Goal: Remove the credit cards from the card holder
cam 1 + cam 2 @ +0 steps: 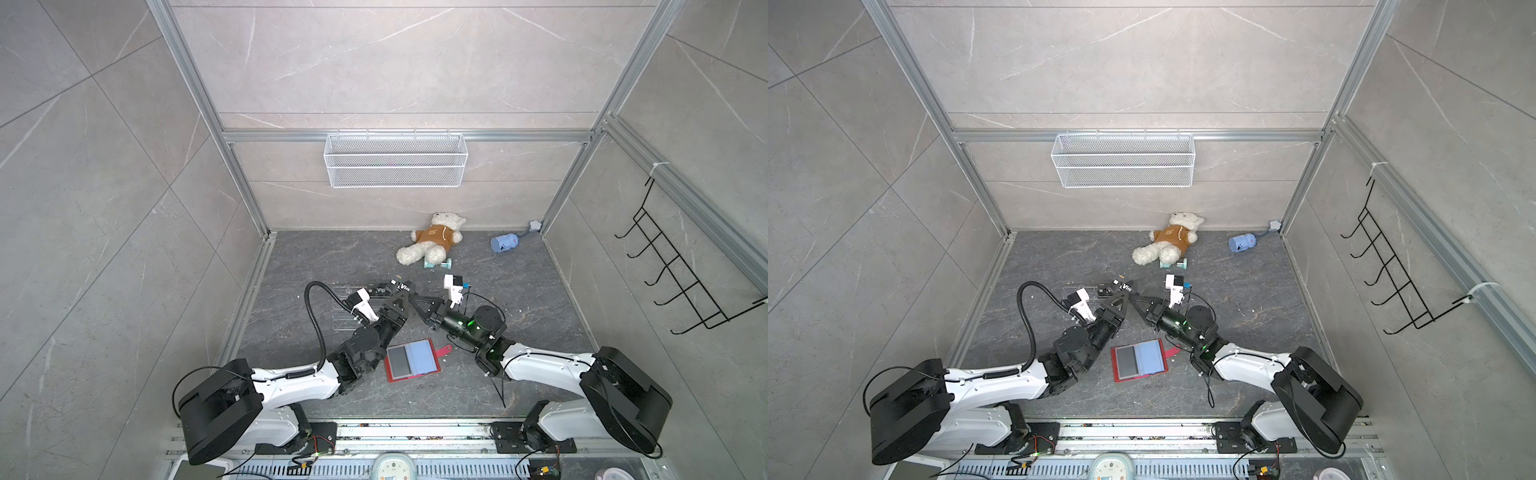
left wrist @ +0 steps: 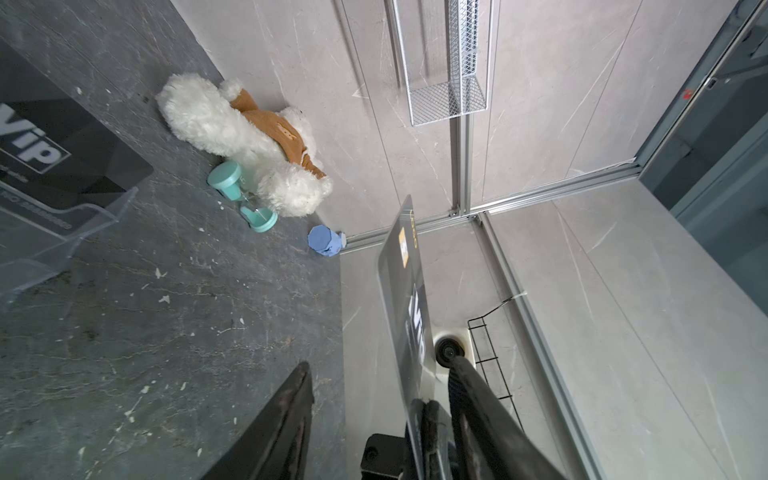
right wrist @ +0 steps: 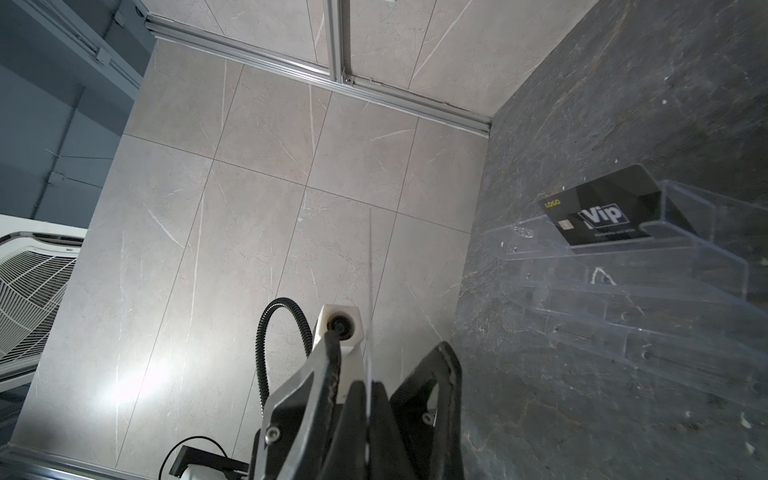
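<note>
Item, left of centre in a top view: clear acrylic rack (image 1: pixel 343 319) on the dark stone counter (image 1: pixel 523 332), one tier holding the racked card (image 1: pixel 379 291), black with white "Vip" lettering. Item, centre: left claw (image 1: pixel 401 297), jaws wide. The left wrist view showed one finger well apart from the held card and the other just beside it, neither seen pressing. Item, centre: held card (image 1: pixel 404 286), black, also lettered "Vip", raised above the counter near the rack's right end. Item, just right of it: right claw (image 3: pixel 368 384), narrow, pinched on one end of the held card, which appeared edge-on in the right wrist view. Item, lower centre: card holder (image 1: pixel 424 358), red, lying open and flat between the two arms, snap tab (image 1: pixel 444 350) at its right. The sleeved card (image 1: pixel 398 361), dark grey, lay in its left sleeve; the contents of the pale blue right sleeve could not be told. Item, upper right: plush bear (image 1: pixel 432 243), not concerned. Step judged: a handover of a card already out of the holder, the right claw taking charge. Next move judged: the left claw backs away without brushing the card, the right sets it into a free tier, and the sleeved card is then drawn.
</note>
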{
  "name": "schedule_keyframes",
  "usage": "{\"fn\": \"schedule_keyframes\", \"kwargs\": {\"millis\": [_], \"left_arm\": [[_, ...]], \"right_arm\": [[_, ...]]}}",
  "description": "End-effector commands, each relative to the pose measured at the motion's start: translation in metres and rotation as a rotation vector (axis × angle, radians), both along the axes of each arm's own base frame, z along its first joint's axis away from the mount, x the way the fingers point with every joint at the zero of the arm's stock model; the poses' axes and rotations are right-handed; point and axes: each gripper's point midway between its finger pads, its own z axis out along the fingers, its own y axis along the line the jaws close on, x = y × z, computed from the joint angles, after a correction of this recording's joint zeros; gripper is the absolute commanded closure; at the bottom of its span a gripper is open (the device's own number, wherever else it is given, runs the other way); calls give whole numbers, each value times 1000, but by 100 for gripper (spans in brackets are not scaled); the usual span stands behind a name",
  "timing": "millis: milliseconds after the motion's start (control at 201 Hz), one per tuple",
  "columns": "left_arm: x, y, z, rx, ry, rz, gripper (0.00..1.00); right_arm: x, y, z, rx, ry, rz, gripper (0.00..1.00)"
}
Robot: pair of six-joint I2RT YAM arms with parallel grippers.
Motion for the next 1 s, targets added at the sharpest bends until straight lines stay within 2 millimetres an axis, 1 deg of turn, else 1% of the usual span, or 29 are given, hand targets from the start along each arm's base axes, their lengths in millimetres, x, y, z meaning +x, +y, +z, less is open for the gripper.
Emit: {"fn": "schedule_keyframes", "kwargs": {"millis": [0, 75, 204, 249, 408, 433, 448, 468, 627, 712, 866, 926, 941, 946, 956, 966, 990], "left_arm": [[-3, 8, 34, 15, -67, 30, 42], [-5, 12, 41, 47, -76, 35, 37], [-9, 16, 55, 138, -96, 26, 32], [-10, 18, 59, 171, -104, 22, 31], [-16, 31, 64, 244, -106, 36, 30], [-16, 33, 64, 257, -108, 37, 28], [-17, 34, 65, 265, -109, 38, 22], [-17, 36, 67, 276, -111, 39, 19], [-23, 44, 76, 361, -139, 34, 18], [-27, 47, 83, 414, -167, 19, 17], [-38, 48, 93, 521, -221, -44, 17], [-41, 48, 93, 582, -225, -69, 17], [-41, 49, 93, 602, -226, -73, 17], [-42, 49, 94, 606, -227, -73, 17], [-42, 50, 93, 619, -228, -76, 17], [-44, 47, 94, 623, -235, -95, 17], [-47, 46, 94, 651, -245, -118, 17]], "right_arm": [[-5, -4, 5, -12, -36, 7, 100], [-6, -6, 5, -31, -42, 6, 100], [-7, -10, 3, -71, -44, -1, 100], [-7, -11, 3, -80, -49, -1, 100], [-11, -16, 0, -143, -61, 1, 100], [-12, -17, -2, -159, -62, 1, 100], [-12, -18, -3, -167, -63, 0, 100], [-12, -18, -2, -175, -67, 0, 100], [-18, -22, 1, -245, -92, 9, 100], [-21, -24, 1, -314, -129, 18, 100], [-27, -30, 0, -435, -172, 28, 100], [-30, -33, 0, -492, -195, 38, 100], [-30, -34, 3, -501, -208, 36, 100], [-31, -34, 1, -513, -205, 41, 100], [-31, -34, 4, -519, -217, 40, 100], [-32, -35, 1, -537, -214, 46, 100], [-33, -36, 4, -561, -235, 50, 100]]}}
